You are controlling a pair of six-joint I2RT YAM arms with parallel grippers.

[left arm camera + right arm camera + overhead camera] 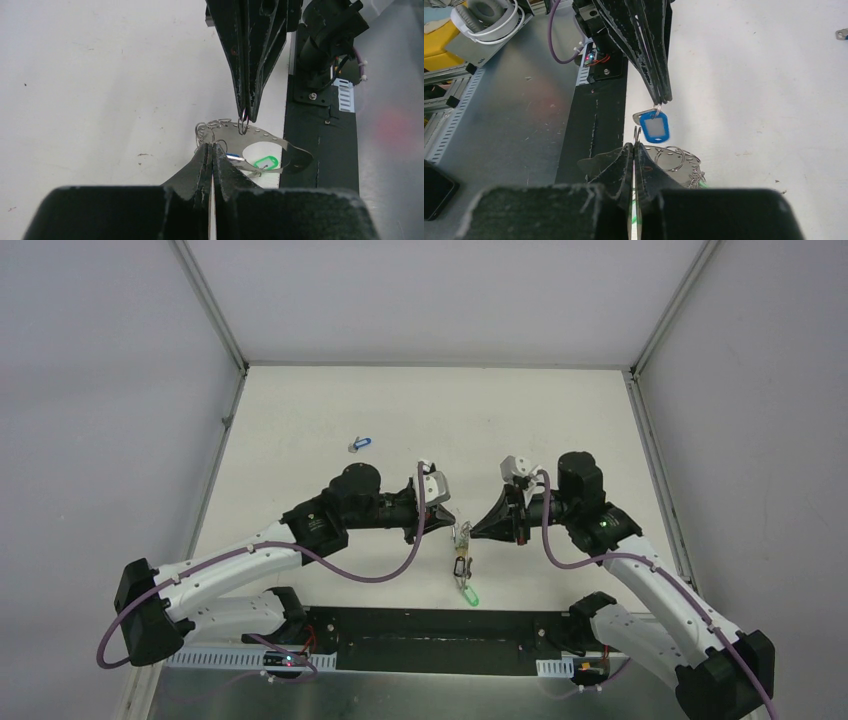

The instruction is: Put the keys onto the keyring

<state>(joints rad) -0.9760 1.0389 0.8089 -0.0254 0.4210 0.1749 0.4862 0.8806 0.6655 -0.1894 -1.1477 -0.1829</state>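
At mid-table | left hand grips blue-tagged key | right hand grips keyring

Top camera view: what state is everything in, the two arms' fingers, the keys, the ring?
Left fingers: shut, pinching a blue-tagged key by its small ring.
Right fingers: shut on the keyring at its rim.
Green-tagged key: hangs from the keyring.
Other blue-tagged key: loose on the table, untouched.
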